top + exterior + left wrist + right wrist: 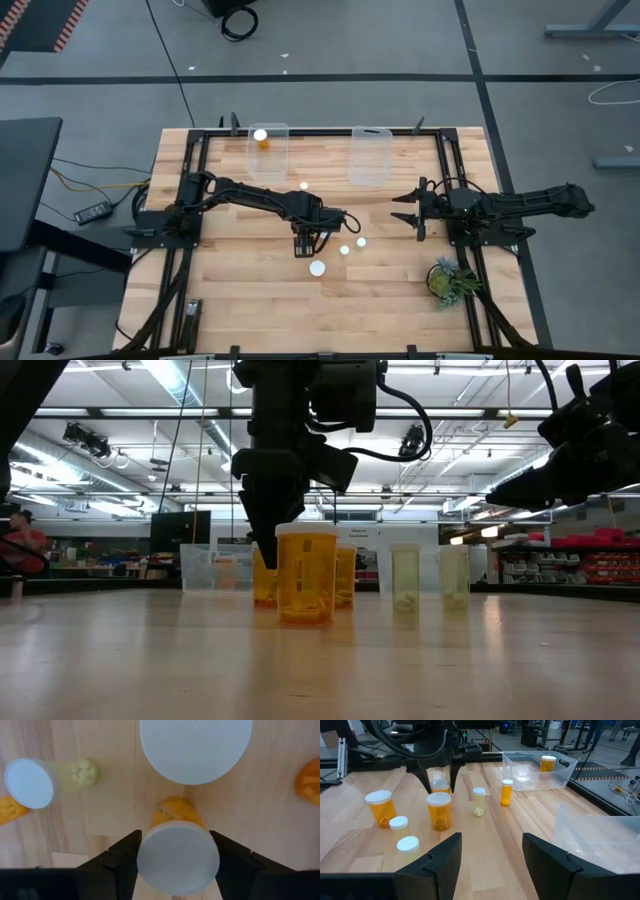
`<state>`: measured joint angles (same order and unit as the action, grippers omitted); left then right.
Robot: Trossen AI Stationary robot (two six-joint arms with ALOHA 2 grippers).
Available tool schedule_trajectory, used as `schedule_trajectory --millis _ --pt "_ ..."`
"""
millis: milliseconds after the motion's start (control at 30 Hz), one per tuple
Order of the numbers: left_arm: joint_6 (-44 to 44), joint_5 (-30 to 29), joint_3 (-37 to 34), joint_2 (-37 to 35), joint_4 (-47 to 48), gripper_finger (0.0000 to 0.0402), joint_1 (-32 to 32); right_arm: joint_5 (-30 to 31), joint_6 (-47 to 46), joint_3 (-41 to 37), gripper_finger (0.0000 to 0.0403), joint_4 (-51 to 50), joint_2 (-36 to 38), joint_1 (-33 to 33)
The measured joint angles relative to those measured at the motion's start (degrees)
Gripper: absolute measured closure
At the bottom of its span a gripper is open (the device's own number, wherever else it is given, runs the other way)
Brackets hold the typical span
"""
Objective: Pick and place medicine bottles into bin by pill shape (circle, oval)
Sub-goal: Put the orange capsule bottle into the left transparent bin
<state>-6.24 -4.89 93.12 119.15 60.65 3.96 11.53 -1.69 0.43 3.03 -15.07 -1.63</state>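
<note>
Several small orange and pale bottles with white caps stand upright on the wooden table [250, 300] near its middle. My left gripper [306, 240] points down, open, with one finger on either side of the white cap [178, 857] of an orange bottle; the right wrist view [440, 784] shows small gaps beside that cap. A wide-capped bottle [195, 745] stands just beyond it. One bottle [261, 137] stands in the left clear bin [268, 160]. My right gripper [412, 213] is open and empty at the table's right.
An empty clear bin [370, 158] stands at the far edge, right of the left bin. A pale bottle [478, 802] and a narrow orange one [506, 792] stand toward the bins. A green plant [450, 280] sits at the near right. A person [20, 545] shows far behind the table.
</note>
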Motion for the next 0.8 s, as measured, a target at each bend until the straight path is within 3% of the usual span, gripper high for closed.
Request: schedule_trajectory --millis 300,533,800 --pt "0.00 0.00 0.00 0.00 0.94 0.0175 -0.04 0.00 0.00 0.00 0.0187 0.02 0.01 -0.01" --pt "-0.01 0.01 0.00 0.00 2.59 0.0192 -0.12 0.00 0.00 0.00 0.0187 0.04 0.02 0.00" --pt "-0.04 0.01 0.00 0.00 4.32 0.0182 -1.17 0.00 0.00 0.00 0.0187 0.04 0.01 -0.02"
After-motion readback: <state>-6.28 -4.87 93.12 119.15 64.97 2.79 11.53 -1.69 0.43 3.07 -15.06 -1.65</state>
